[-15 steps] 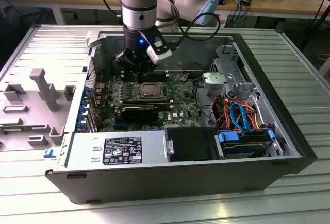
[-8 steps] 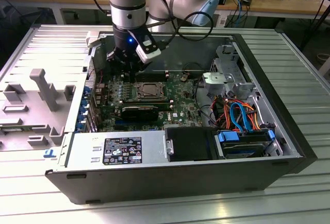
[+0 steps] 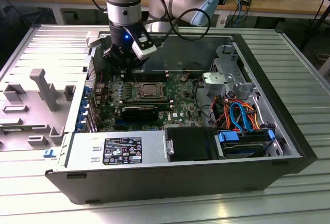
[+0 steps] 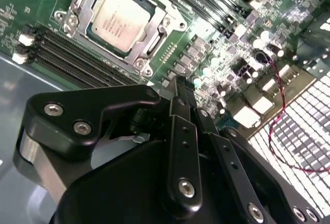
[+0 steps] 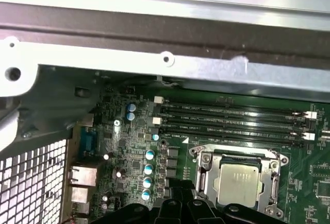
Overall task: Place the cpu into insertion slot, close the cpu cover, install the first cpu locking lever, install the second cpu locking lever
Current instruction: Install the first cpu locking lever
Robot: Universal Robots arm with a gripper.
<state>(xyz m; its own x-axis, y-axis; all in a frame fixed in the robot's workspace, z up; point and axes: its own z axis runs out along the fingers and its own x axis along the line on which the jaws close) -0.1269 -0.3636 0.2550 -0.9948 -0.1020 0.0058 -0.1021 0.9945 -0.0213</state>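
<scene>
In the exterior view the open case (image 3: 289, 147) sits nearest, the gripper (image 3: 124, 59) hovering above the board, fingers drawn together on nothing. In both wrist views the cpu (image 4: 119, 20) (image 5: 238, 184) lies flat, squared in the slot (image 4: 77, 2), cover (image 4: 149, 44) down around it.

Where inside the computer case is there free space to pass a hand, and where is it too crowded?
Free: the dark strip behind the motherboard, along the case's far wall. Crowded: around the cpu under the gripper, the cable bundle at the exterior view's right, and the power supply in front.
</scene>
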